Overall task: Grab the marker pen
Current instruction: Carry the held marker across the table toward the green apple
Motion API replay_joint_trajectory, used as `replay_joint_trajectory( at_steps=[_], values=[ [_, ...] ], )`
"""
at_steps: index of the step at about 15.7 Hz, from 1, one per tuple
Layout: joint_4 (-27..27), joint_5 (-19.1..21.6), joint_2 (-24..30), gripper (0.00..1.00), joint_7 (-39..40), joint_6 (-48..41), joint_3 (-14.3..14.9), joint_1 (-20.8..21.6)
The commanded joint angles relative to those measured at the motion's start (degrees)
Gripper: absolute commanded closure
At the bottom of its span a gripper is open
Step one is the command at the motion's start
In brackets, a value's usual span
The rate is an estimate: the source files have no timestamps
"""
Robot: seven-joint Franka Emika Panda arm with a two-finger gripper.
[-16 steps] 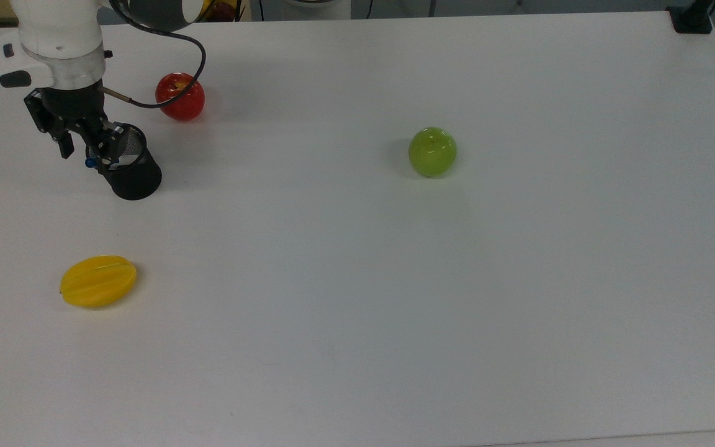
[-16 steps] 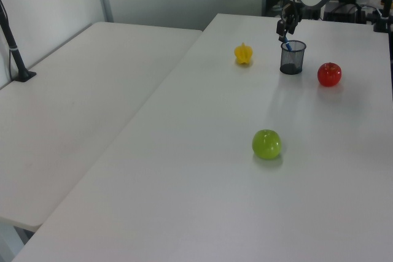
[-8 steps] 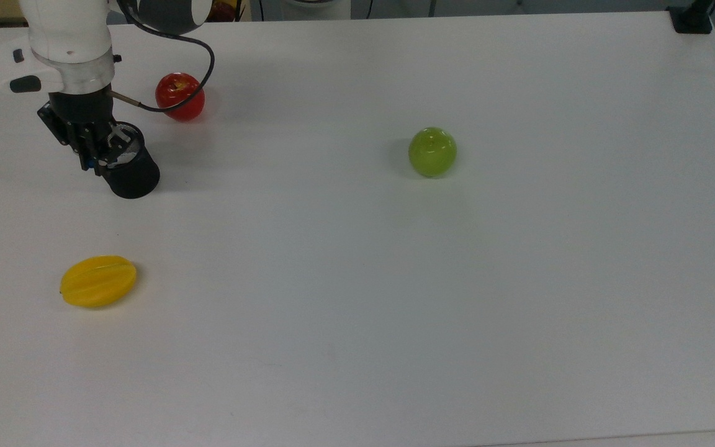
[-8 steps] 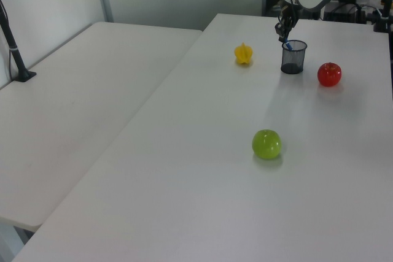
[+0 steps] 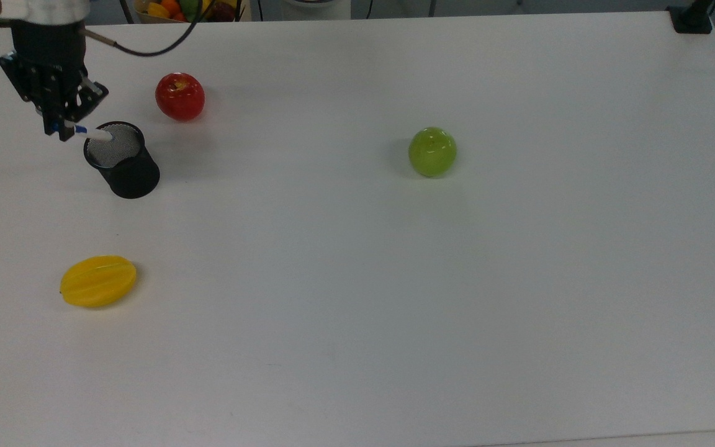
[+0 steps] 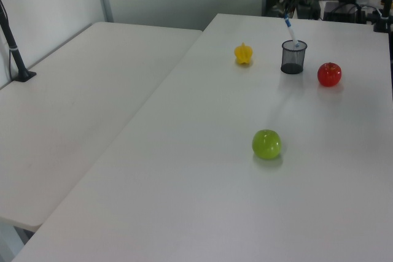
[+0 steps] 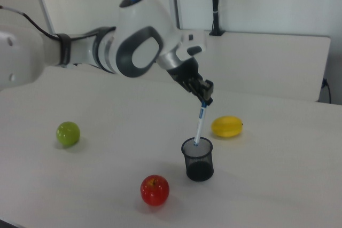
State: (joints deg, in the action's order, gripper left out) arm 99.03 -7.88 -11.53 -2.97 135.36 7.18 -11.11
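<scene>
The marker pen [image 7: 199, 125] is a slim white barrel with blue print and a blue top. My gripper [image 7: 206, 99] is shut on its upper end and holds it tilted above the black mesh cup [image 7: 198, 159]. Its lower tip sits just at the cup's rim. In the top view the gripper [image 5: 54, 127] is at the cup's [image 5: 123, 161] left, with the pen [image 5: 90, 132] reaching toward the cup's opening. In the left view the pen [image 6: 290, 32] slants up from the cup [image 6: 293, 57].
A red apple [image 5: 179, 96] lies close behind the cup in the top view. A yellow starfruit-like fruit [image 5: 98, 280] sits nearer the front left, a green apple [image 5: 432, 151] mid-table. A second white table [image 6: 80, 102] adjoins in the left view.
The gripper closed on the pen at the cup and rose, moving to the top view's left. The pen has come nearly all the way out of the cup.
</scene>
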Motion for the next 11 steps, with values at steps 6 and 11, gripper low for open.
replay_joint_trajectory(
  at_steps=[6,11],
  values=[
    [2.0,2.1,9.7,1.00,-1.6,-13.9,-1.2,9.3],
    [2.2,6.7,7.5,1.00,-1.6,-18.4,-9.1,9.9]
  ],
)
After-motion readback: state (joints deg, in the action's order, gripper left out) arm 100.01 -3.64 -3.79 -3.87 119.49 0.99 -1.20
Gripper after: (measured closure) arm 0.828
